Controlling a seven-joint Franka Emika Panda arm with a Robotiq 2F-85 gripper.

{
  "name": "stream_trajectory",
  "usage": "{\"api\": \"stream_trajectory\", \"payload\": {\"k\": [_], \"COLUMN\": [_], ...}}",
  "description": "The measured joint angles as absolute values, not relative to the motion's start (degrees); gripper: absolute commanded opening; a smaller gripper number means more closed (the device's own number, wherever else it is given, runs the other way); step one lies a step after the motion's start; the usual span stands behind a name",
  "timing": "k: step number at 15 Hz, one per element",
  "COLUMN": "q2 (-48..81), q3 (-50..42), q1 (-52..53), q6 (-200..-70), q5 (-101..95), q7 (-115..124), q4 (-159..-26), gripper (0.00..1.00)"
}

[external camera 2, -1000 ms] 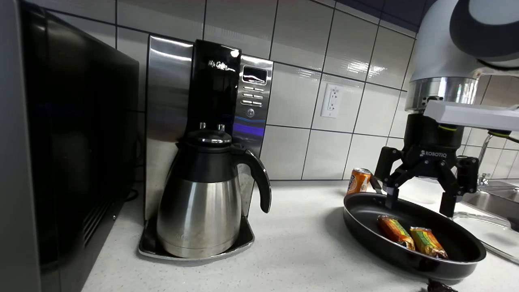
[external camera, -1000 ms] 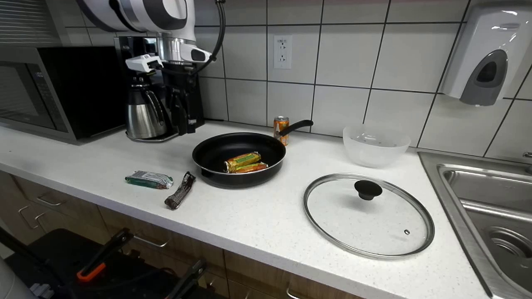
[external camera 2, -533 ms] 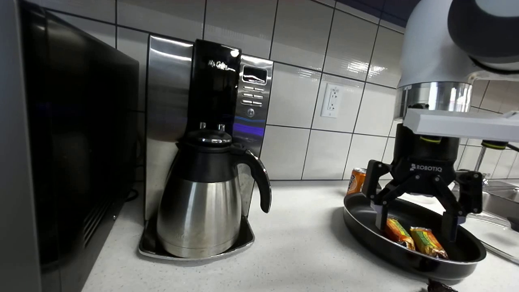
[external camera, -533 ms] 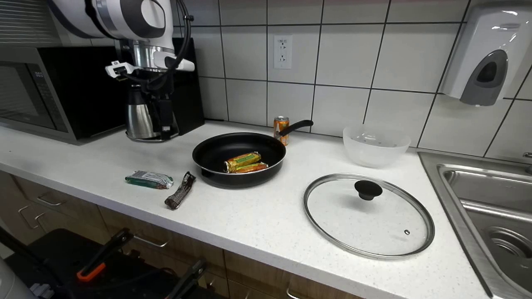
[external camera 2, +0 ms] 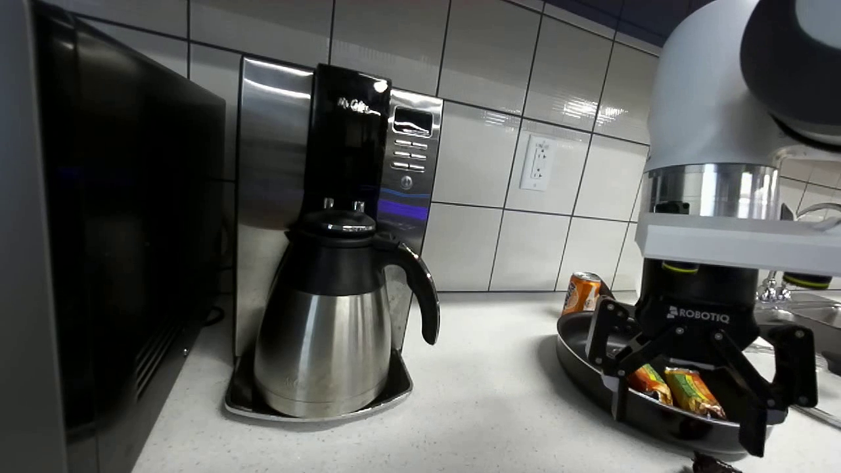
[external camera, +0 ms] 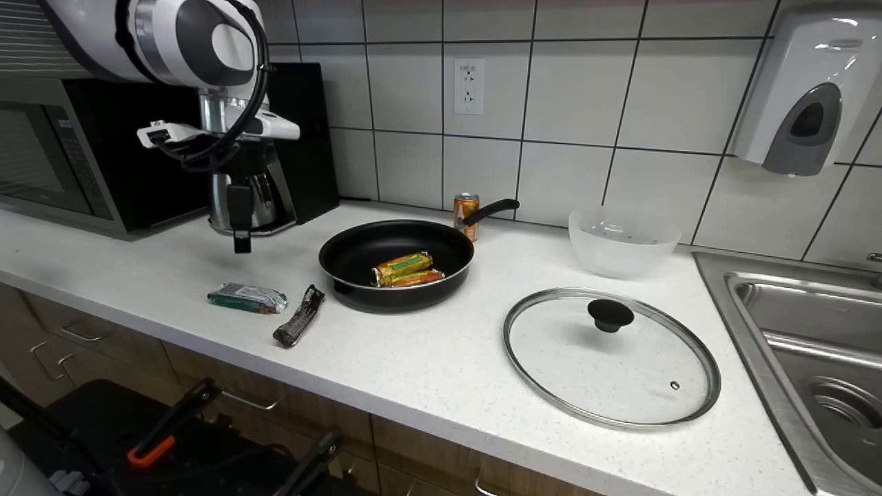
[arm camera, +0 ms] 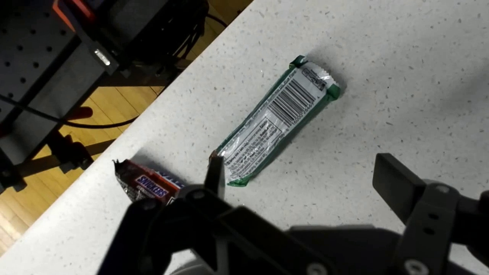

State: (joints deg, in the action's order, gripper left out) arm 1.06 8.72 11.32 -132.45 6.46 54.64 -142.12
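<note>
Two wrapped bars (external camera: 405, 266) already in pan (external camera: 358, 244); green-wrapped bar (arm camera: 275, 122), Snickers bar (arm camera: 151, 185) still on counter (external camera: 413, 337); fingers (arm camera: 395, 183) spread wide, empty.

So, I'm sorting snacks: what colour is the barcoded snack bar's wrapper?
Silvery, green-edged wrapper, clearest in the wrist view.

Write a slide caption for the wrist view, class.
Open fingers near a green-edged wrapped bar; a Snickers bar lies partly hidden.
</note>
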Motion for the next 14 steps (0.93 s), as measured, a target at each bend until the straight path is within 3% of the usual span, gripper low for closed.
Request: {"api": "stream_trajectory", "payload": {"k": [14], "q2": [5.5], "q3": [9.1], "q1": [12.2], "q6": [-145.8], "q5": [6.7], "q7": [68.7], "q4": [-148.6], "gripper": [1.00]}}
